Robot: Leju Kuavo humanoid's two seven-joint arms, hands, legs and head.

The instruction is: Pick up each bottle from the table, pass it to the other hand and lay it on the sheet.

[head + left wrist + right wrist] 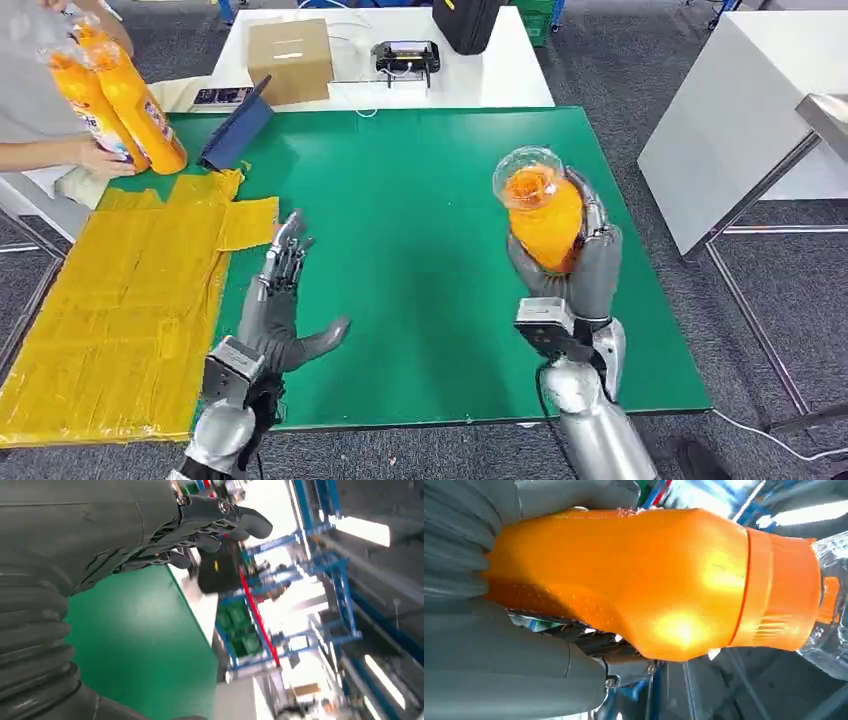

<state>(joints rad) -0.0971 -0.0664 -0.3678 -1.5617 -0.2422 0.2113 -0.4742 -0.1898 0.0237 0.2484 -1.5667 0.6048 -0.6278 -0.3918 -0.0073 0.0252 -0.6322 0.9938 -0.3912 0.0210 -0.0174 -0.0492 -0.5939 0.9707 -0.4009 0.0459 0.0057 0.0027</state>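
Silver left hand (283,300) waits with fingers spread; no bottle lies on the sheet yet.
Left to right: the crinkled yellow plastic sheet (110,310) covers the left part of the green table mat (420,300) with nothing laid on it. At its far corner a person's hand (100,158) steadies two more orange bottles (120,100). The left hand hovers over the mat, palm turned inward, holding nothing. Well apart, the right hand (570,270) grips an orange plastic bottle with a clear cap (543,205), lifted off the table. The handover and laying down remain, I judge.
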